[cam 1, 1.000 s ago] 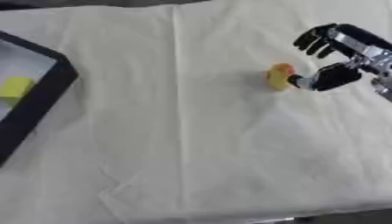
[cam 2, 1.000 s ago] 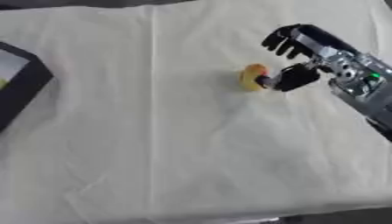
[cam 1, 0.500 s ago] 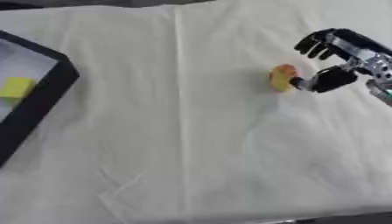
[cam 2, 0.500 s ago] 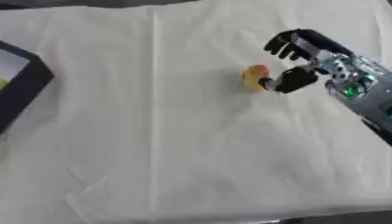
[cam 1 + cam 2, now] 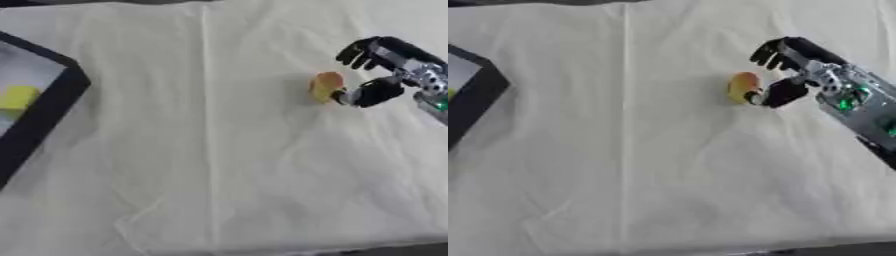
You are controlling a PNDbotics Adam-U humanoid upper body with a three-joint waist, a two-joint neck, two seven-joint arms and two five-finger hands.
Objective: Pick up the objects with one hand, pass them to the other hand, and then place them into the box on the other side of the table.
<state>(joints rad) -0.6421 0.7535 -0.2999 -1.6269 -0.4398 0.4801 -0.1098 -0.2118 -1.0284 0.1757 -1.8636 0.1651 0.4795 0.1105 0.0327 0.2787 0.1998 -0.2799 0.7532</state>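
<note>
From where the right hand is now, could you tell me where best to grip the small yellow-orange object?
Probably across its round middle, coming from its right: the yellow-orange object stands alone on the cloth, and the right hand, fingers apart, already has its thumb beside that side.

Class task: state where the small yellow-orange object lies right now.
The yellow-orange object lies on the white cloth, right of centre, just beside the right robot hand, far from the black box at the left edge.

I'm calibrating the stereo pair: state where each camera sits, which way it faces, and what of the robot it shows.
Left eye view: in the head, looking down at the cream tablecloth; shows the right hand and the black-rimmed box holding a yellow block.
Right eye view: beside it, facing the same way; more of the right forearm shows.
Both share the small yellow-orange rounded object beside the hand's thumb.
</note>
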